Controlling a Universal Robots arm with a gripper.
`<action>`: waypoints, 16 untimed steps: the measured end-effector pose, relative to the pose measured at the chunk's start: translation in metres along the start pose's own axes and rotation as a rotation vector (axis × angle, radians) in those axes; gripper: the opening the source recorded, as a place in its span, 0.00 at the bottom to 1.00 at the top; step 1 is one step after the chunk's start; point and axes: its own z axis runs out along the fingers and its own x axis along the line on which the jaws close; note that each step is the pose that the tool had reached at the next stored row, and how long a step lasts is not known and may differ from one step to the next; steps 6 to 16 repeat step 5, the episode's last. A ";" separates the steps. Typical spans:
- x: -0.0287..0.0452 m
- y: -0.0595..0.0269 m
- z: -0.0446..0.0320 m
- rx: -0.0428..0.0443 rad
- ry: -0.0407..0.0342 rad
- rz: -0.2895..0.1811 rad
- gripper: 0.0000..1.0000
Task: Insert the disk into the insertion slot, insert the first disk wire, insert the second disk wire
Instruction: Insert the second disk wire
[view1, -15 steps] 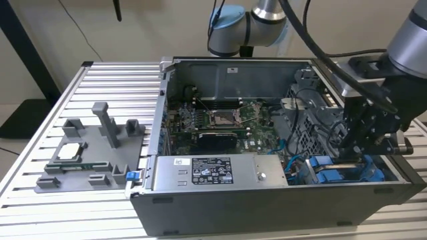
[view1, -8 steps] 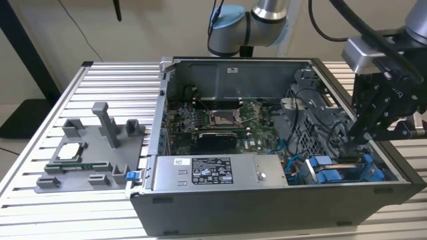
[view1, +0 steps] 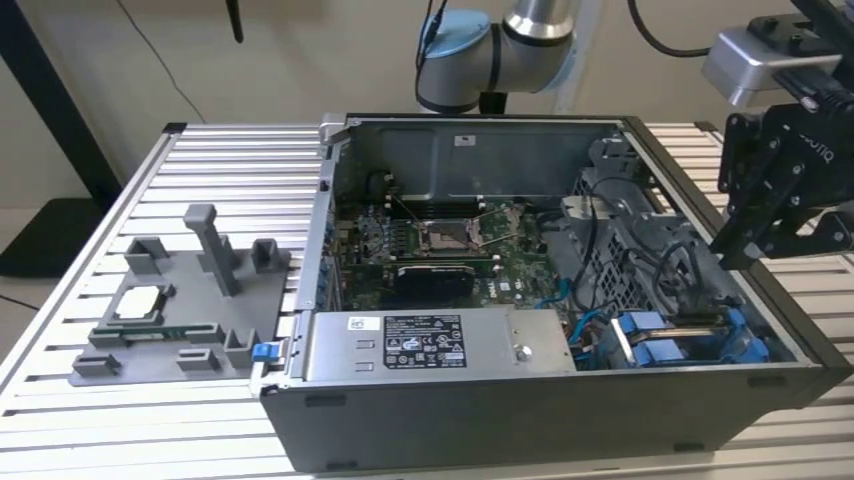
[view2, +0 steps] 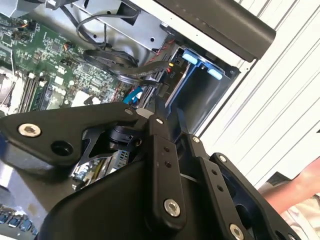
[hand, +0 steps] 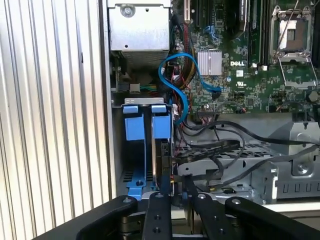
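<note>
In the first wrist view the disk stands on edge in its bright blue frame inside the insertion slot, the grey bay at the case corner. A second blue frame sits beside it. A black wire plug with red and yellow strands lies against the disk's near end, and black wires run from there across the drive cage. My gripper hangs just above that plug, fingers spread apart with nothing seen between them. In the exterior view the gripper hovers over the case's edge on the exterior view's right, above the blue frames.
The open computer case lies on a slatted metal table, with motherboard and grey power-supply box inside. A blue data cable loops near the bay. A grey fixture stands on the exterior view's left. A person's arm shows nearby.
</note>
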 end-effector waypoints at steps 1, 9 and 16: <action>0.0000 0.0000 0.0000 0.0000 -0.0001 0.000 1.00; 0.0000 0.0000 -0.0006 0.0000 0.0001 0.000 1.00; 0.0000 0.0000 -0.0006 0.0000 0.0001 0.000 1.00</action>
